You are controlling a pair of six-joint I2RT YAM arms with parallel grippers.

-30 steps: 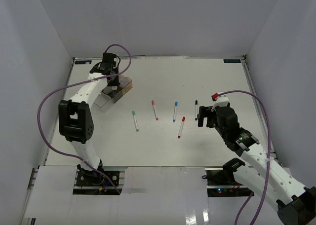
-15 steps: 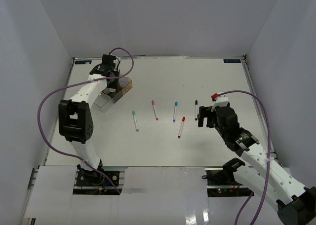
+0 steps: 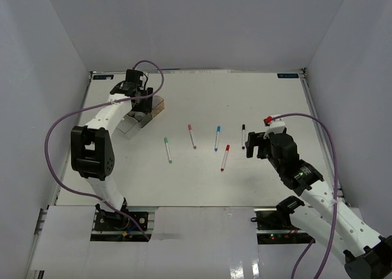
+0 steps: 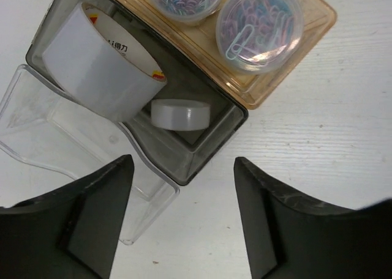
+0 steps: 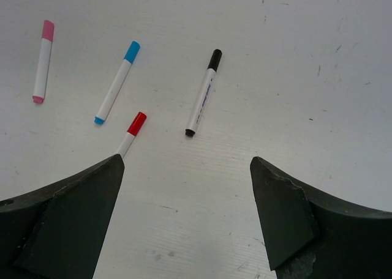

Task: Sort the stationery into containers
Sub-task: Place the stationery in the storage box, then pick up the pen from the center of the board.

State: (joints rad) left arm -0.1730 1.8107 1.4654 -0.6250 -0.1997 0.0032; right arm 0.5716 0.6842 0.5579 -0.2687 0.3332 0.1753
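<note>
While the left gripper (image 4: 180, 181) hangs over the boxes (image 3: 130, 125) with its fingers apart and nothing in them, the tape ring (image 4: 101, 62) leans in the grey box (image 4: 205, 152), and the small tape roll (image 4: 180, 115) is just beside it. Two tubs (image 4: 260, 25) of paper clips (image 4: 245, 37) sit in the amber box (image 4: 318, 22). The right gripper (image 5: 187, 169) is over the table (image 5: 306, 59), fingers apart too, holding nothing. Below it lie the black marker (image 5: 203, 92), red marker (image 5: 131, 132), blue marker (image 5: 116, 82) and pink marker (image 5: 42, 62). The green marker (image 3: 167, 149) lies further left, not far from the boxes.
</note>
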